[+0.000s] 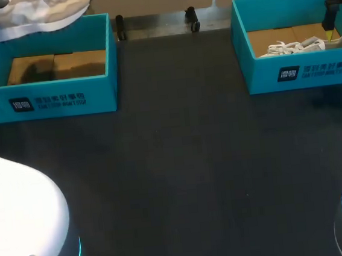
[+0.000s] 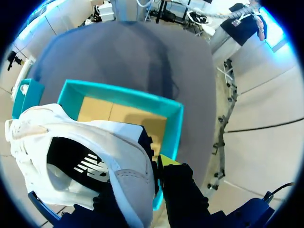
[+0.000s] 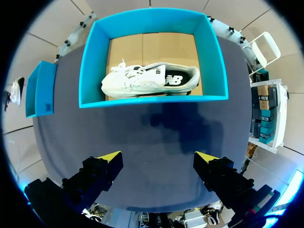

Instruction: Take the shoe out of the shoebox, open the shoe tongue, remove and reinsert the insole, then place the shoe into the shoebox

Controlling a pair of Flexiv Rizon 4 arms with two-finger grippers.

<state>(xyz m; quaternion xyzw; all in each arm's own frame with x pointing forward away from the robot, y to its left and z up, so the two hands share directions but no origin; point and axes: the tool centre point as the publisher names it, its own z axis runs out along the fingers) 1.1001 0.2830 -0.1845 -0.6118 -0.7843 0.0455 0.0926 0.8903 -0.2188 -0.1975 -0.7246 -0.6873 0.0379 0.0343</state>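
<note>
Slipping is the worry. The left gripper (image 2: 157, 165) pinches the white shoe (image 2: 95, 137) by its heel, high over the left shoebox (image 2: 118, 95), so it might fall. The right gripper (image 3: 157, 159) hangs open above the second shoe (image 3: 142, 78).

- left shoebox (image 1: 47, 99) and right shoebox (image 1: 311, 73): well apart, far side of the table (image 1: 180, 163)
- lying shoe (image 1: 308, 45) is inside the right one
- lifted shoe (image 1: 33, 14) is up above the left one
</note>
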